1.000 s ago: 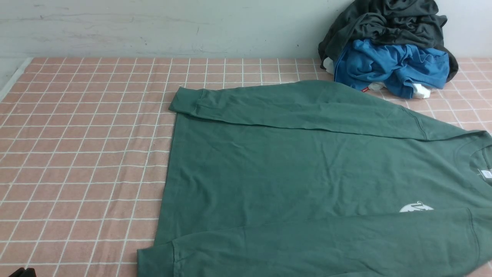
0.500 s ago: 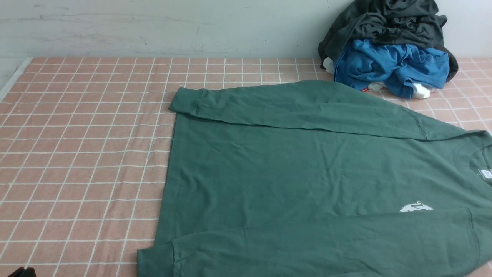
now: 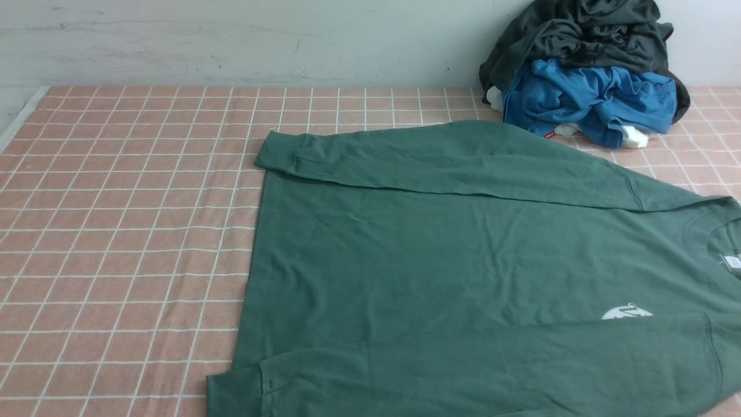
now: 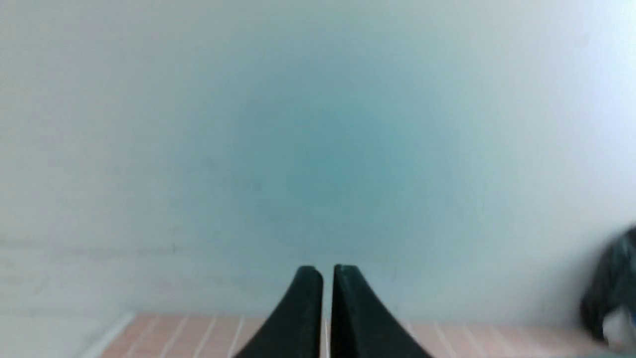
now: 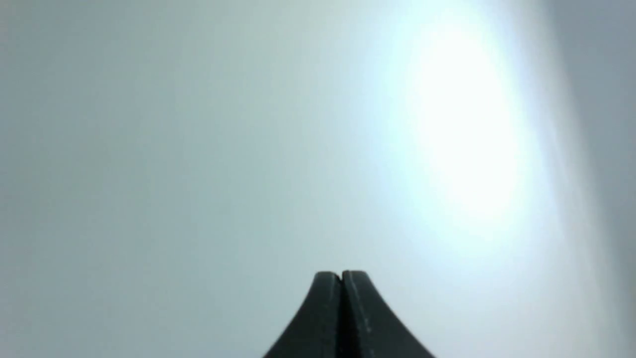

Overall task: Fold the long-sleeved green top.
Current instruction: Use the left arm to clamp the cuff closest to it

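We see the green long-sleeved top [image 3: 463, 260] spread flat on the checked desk [image 3: 116, 231]. Its collar and near sleeve are cut off by the right and lower edges of the front view, and that sleeve covers part of the white logo [image 3: 627, 313]. Only the wrist views show the tools. The left tool [image 4: 327, 271] is all but closed and the right tool [image 5: 341, 274] is pressed tight. Both are empty and face a blurred wall [image 4: 318, 124].

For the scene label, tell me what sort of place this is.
Probably a laundry-folding test bench rather than a home: a pink checked cloth covers the tabletop, a bare pale wall stands behind it, and the green long-sleeved top lies flat near a heap of dark grey and blue garments.
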